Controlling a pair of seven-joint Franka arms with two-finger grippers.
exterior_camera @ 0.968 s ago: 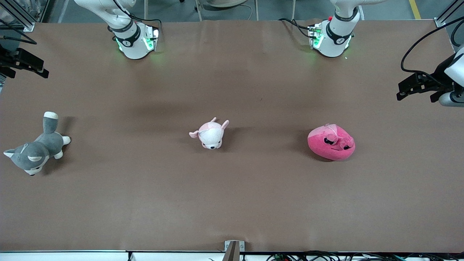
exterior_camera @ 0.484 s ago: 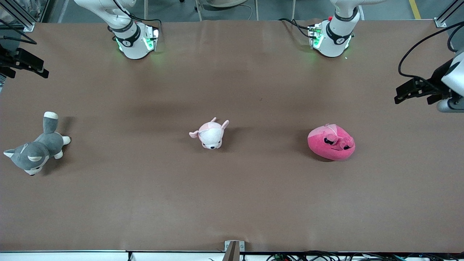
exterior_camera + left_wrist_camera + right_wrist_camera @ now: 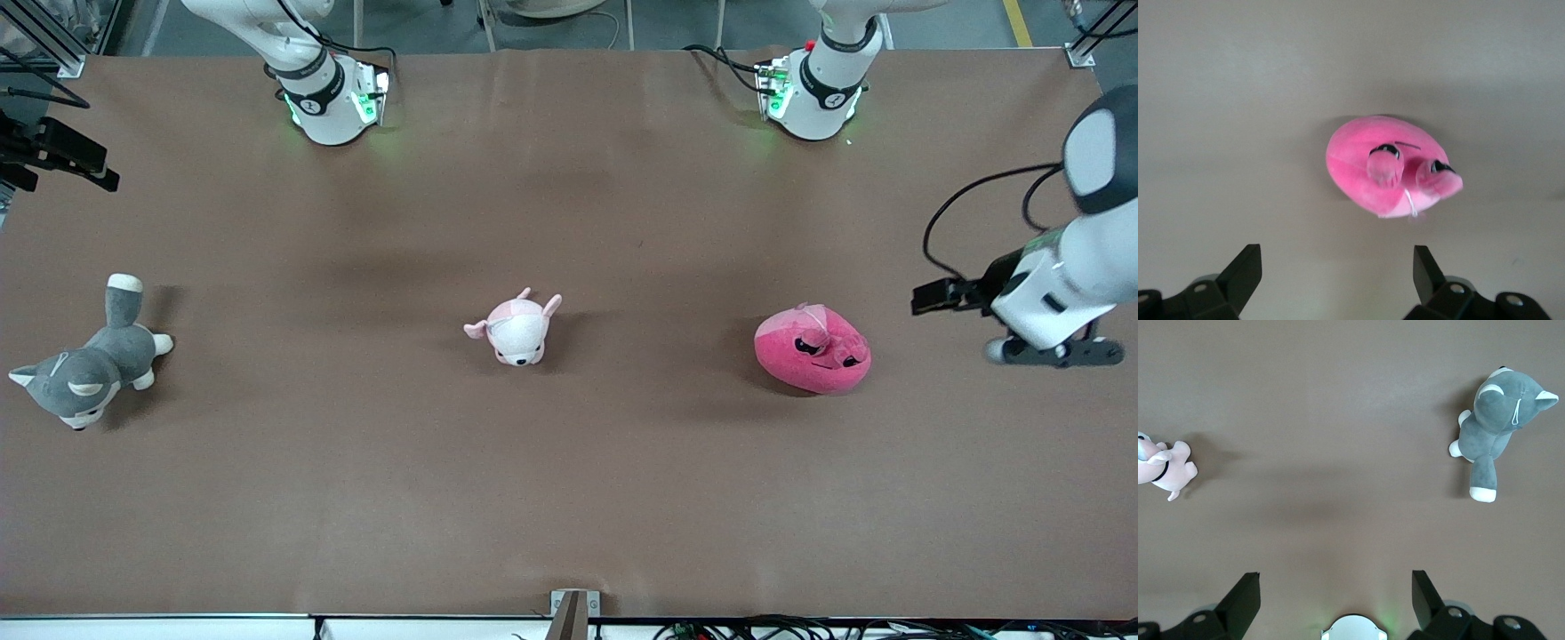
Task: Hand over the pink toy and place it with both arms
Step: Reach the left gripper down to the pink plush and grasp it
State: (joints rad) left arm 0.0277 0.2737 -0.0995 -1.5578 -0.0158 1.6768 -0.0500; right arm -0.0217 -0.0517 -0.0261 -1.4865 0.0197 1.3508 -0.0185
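The pink toy (image 3: 813, 348) lies on the tabletop (image 3: 569, 498). The left gripper (image 3: 1333, 270) hangs near it, jaws apart. The right gripper (image 3: 1331, 590) waits, jaws apart.

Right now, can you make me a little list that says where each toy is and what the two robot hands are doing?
pink toy: lying on the table, toward the left arm's end
puppy: mid-table, beside the pink toy
gray toy: at the right arm's end
left gripper: open, empty, up over the table near the pink toy
right gripper: open, empty, waiting over the table at the right arm's end
handover: not started
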